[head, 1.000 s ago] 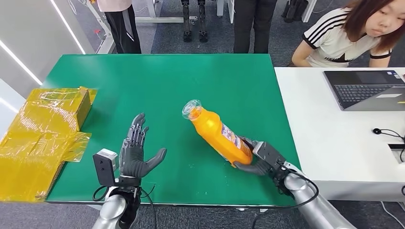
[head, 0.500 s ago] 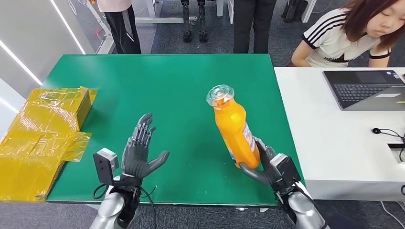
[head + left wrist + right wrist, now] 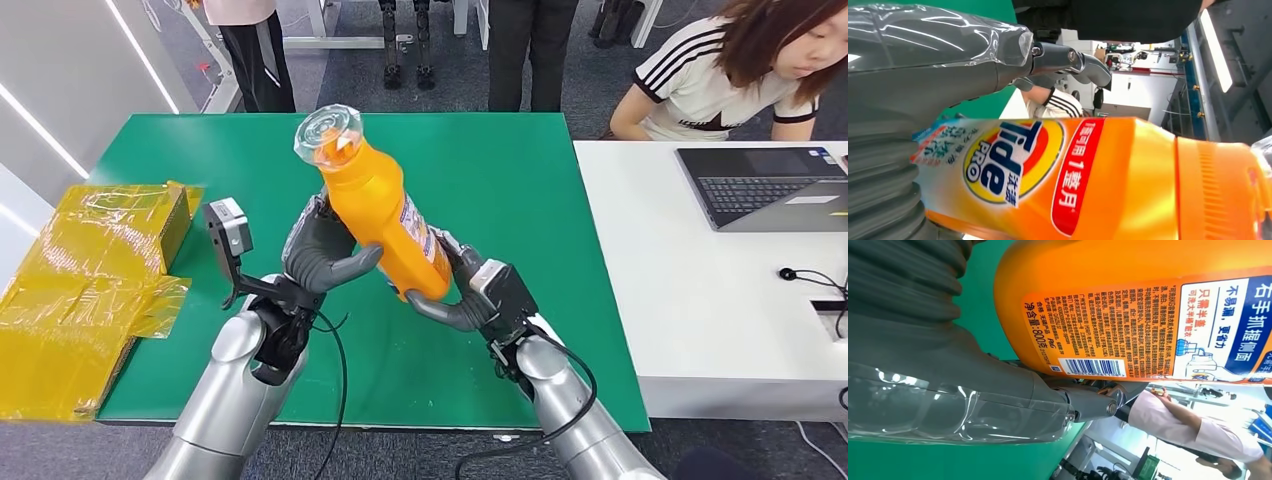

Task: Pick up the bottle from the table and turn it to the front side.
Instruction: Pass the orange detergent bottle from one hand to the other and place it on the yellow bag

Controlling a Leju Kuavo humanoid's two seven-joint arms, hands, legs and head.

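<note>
Green table [image 3: 200, 160], 1 bottle [image 3: 385, 215], 2 hands

My left hand [image 3: 948, 75] is open against the side of the orange bottle [image 3: 1128, 185]. Its Tide Pro label [image 3: 1008, 160] faces my wrist camera, green tabletop [image 3: 983, 102] behind.

Green table [image 3: 500, 170] beside white desk [image 3: 680, 290] on grey floor [image 3: 350, 70].

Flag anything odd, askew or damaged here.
Nothing damaged or spilled. The orange bottle is tilted, held off the green table between the left hand and right hand. Crumpled yellow packaging overhangs the table's edge.
</note>
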